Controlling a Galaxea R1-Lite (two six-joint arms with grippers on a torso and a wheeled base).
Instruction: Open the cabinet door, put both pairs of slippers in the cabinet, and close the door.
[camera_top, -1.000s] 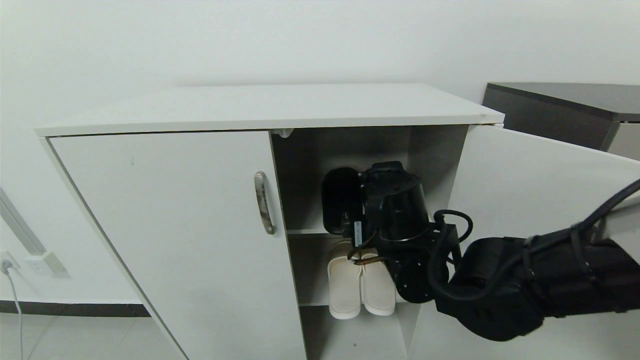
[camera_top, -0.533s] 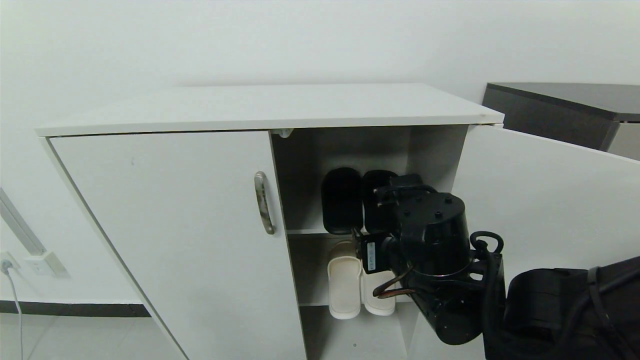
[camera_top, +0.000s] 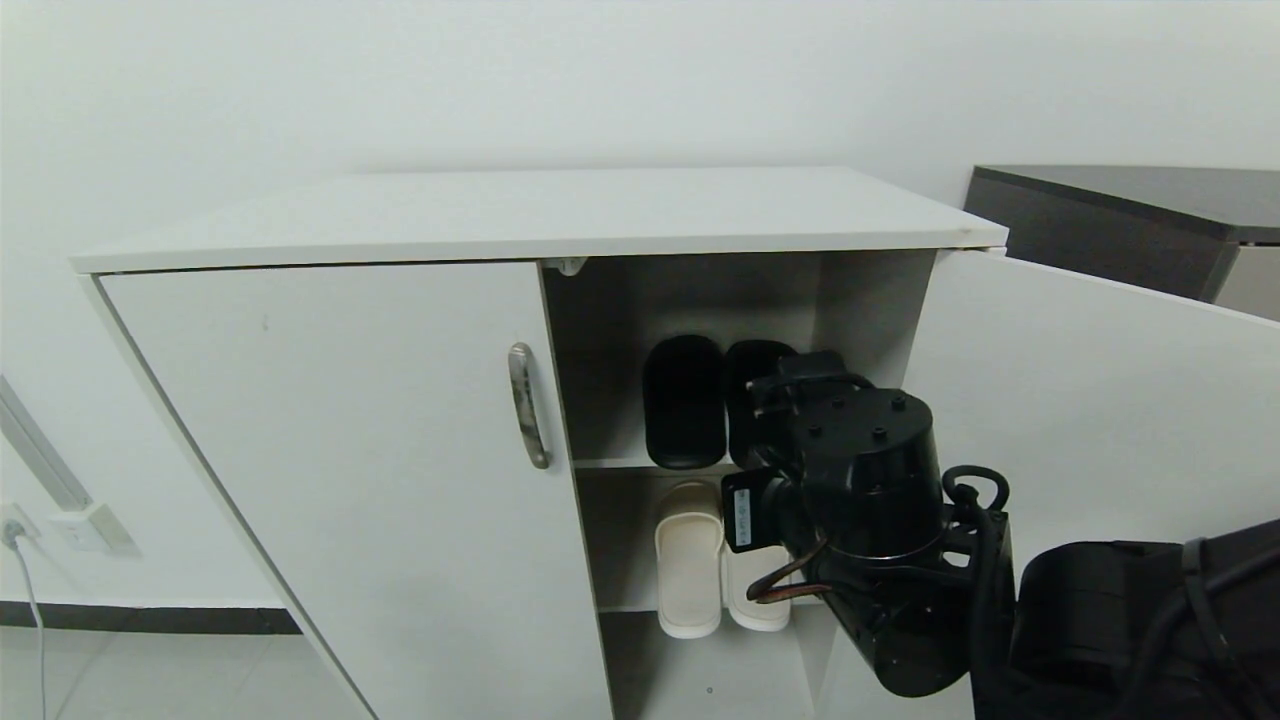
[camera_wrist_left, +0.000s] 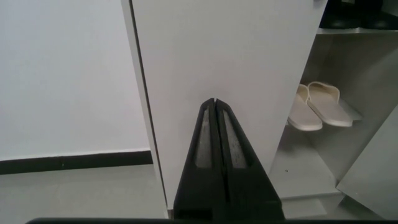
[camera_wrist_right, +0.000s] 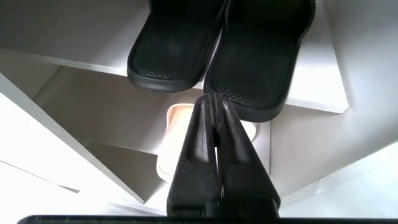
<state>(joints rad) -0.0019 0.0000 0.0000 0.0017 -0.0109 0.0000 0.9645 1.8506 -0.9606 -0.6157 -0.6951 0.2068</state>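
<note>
We pull the right end effector (camera_wrist_right: 214, 99) back out of the cabinet (camera_top: 520, 215). A second ago it reaches over the upper shelf (camera_top: 608, 463) and hides the right black slipper. Now it sits nearer to us, fingers pressed together with nothing between them. The black slippers (camera_top: 685, 415) both show on that shelf, side by side. The right arm (camera_top: 880, 500) now covers more of the white slippers (camera_top: 688, 560).
</note>
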